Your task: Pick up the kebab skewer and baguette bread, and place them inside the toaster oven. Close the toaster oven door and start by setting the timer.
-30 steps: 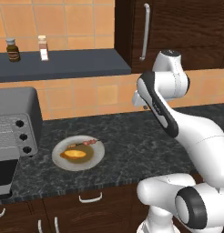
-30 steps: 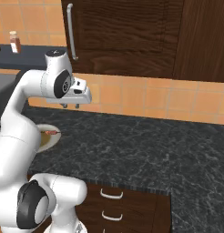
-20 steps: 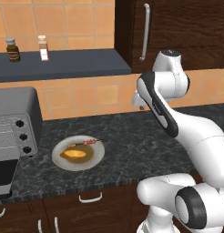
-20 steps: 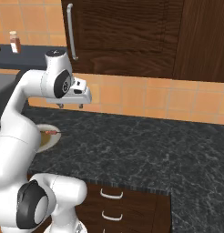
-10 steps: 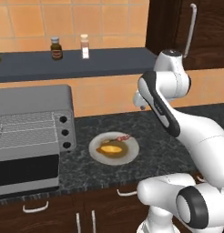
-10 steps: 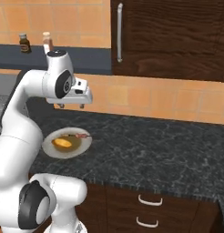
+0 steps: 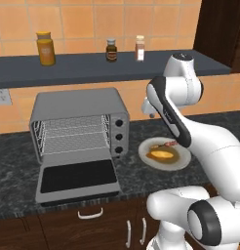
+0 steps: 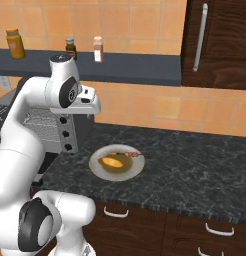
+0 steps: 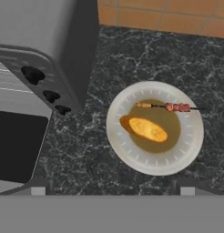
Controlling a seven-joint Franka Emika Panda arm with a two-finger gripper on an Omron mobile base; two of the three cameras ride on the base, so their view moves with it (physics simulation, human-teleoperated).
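A white plate [image 9: 132, 157] on the dark counter holds the golden baguette bread [image 9: 145, 129] and, on its far side, the thin kebab skewer [image 9: 170, 107]. Both also appear in the base views: baguette bread [image 7: 161, 155], kebab skewer [image 8: 127, 154]. To the plate's left stands the grey toaster oven [image 7: 78, 105], its racks bare. The toaster oven door [image 7: 78, 178] lies dropped open on the counter. My gripper [image 9: 111, 187] hangs open high above the plate, holding nothing.
Three black knobs [image 7: 119, 136] run down the oven's right side. A shelf [image 7: 92, 68] above carries three jars and bottles. A tiled wall backs the counter, and a dark cabinet [image 8: 220, 40] hangs at the right. Drawers sit below the counter edge.
The base has driven left, so the whole scene slid right; the oven with its open door is now fully in view. The arm holds the same pose, gripper still open.
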